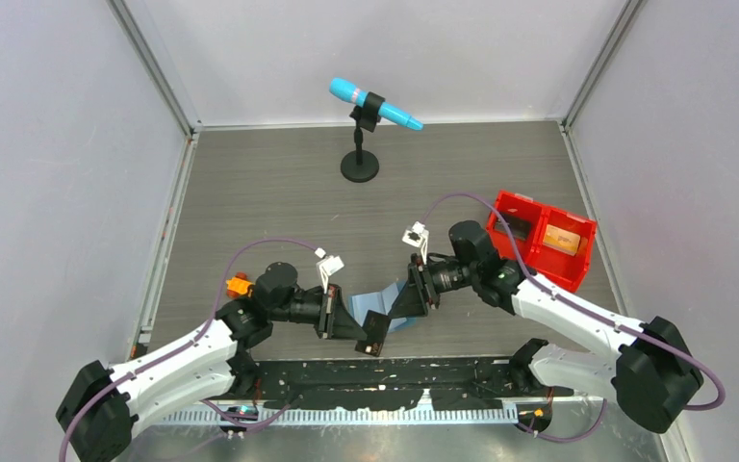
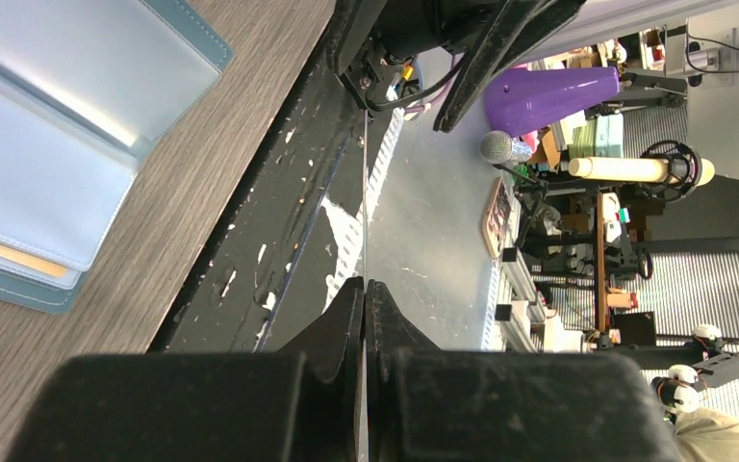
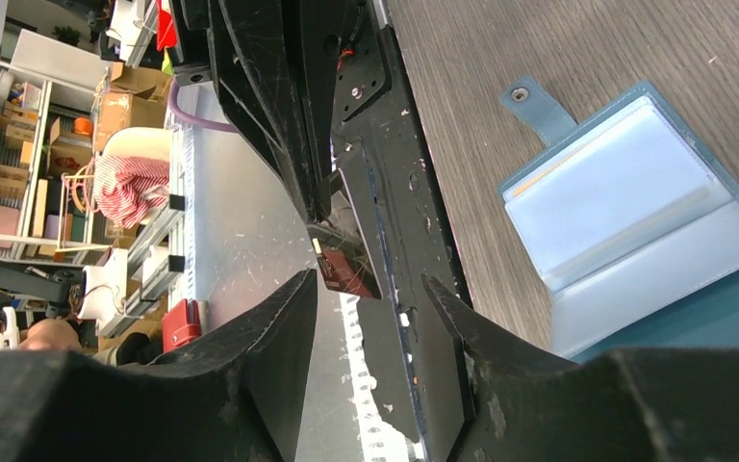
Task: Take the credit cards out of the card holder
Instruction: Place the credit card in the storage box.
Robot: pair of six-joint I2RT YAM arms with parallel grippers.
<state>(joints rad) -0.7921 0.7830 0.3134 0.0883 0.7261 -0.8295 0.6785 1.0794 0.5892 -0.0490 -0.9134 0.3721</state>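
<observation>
The teal-blue card holder (image 1: 392,304) lies open on the table between my two grippers. Its pale blue pockets show in the left wrist view (image 2: 48,125) and the right wrist view (image 3: 625,207). An orange-gold credit card edge (image 2: 10,253) peeks from a lower pocket. My left gripper (image 1: 366,335) is shut on a thin dark card (image 1: 378,332), held just off the holder's near side. That card is seen edge-on in the left wrist view (image 2: 365,212) and dark red in the right wrist view (image 3: 346,272). My right gripper (image 1: 407,300) is open and empty beside the holder.
A red two-compartment bin (image 1: 542,239) stands at the right with a tan flat item (image 1: 561,240) in one compartment. A small orange object (image 1: 240,285) sits by the left arm. A blue microphone on a stand (image 1: 361,166) is at the back. The black base plate (image 1: 385,373) runs along the near edge.
</observation>
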